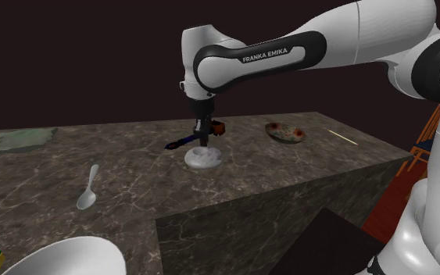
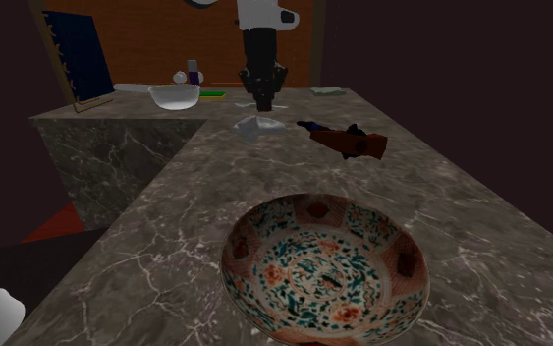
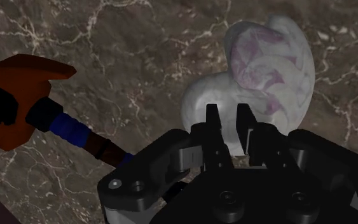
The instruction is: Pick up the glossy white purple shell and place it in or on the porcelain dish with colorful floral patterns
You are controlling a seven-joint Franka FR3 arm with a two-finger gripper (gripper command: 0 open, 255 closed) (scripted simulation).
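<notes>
gripper: open just above shell
shell: laid at counter middle
dish: set apart, by counter edge

Readable marking: "FRANKA EMIKA", brand name. It sits on the arm, printed in white on the dark band of the forearm link. In the shoulder view the band is at about 12 o'clock from frame centre, slightly toward 1. Single line, all caps, sans-serif. The text runs along the link's length and tilts up toward 2 o'clock with the link.
</notes>
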